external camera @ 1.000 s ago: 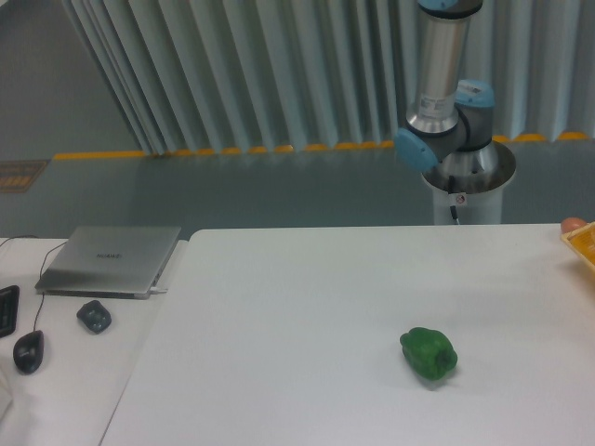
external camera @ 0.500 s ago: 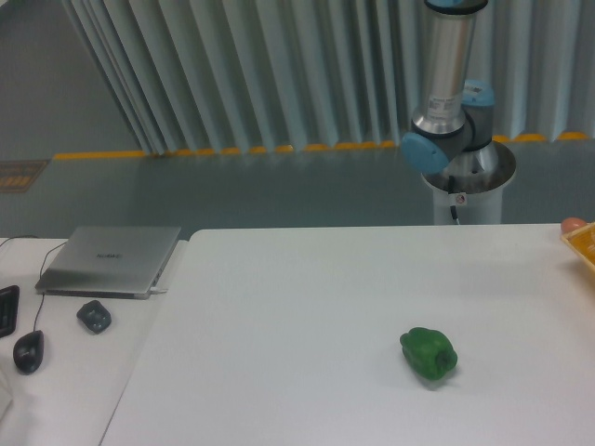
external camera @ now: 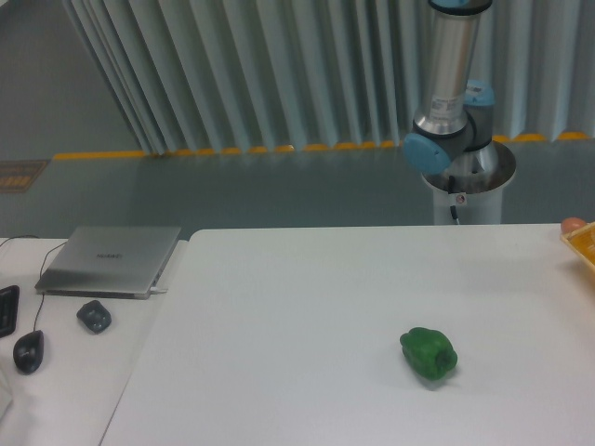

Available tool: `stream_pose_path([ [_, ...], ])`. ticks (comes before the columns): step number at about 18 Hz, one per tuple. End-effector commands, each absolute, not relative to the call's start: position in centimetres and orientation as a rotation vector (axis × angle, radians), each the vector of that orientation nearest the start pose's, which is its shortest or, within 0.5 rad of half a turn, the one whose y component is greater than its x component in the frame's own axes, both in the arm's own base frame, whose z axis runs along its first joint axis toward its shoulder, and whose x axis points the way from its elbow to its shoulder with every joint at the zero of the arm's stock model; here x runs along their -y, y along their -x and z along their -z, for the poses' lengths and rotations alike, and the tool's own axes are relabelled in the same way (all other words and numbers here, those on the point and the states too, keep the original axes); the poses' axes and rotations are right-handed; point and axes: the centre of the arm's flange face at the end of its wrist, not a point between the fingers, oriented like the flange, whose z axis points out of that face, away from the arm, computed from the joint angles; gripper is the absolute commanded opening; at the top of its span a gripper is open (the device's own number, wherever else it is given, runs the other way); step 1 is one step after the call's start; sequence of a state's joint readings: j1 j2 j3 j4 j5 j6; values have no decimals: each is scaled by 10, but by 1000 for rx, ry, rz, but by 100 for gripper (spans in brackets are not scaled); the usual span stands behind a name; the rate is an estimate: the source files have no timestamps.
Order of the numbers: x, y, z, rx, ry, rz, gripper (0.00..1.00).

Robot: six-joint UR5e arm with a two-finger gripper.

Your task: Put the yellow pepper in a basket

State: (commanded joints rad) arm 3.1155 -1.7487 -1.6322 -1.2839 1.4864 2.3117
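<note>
Overhead, only the arm's [external camera: 446,102] base shows; the gripper and yellow pepper are out of frame. What appears to be the basket [external camera: 581,243] edges in at right, beyond 1 green pepper [external camera: 429,352].

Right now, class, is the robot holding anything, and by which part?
It cannot be told: the tool is out of view, above the picture. Only the arm shows; the green pepper lies untouched on the table.

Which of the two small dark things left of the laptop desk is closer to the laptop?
The lumpy dark object, just below the laptop; the computer mouse lies farther left.
</note>
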Motion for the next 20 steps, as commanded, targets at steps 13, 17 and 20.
stream_pose_path([
  [13, -225, 563, -427, -1229, 2820, -122, 100],
  [17, -247, 557, -433, -1256, 2803, -96, 100],
  [20, -267, 559, -435, -1239, 2818, -74, 100],
])
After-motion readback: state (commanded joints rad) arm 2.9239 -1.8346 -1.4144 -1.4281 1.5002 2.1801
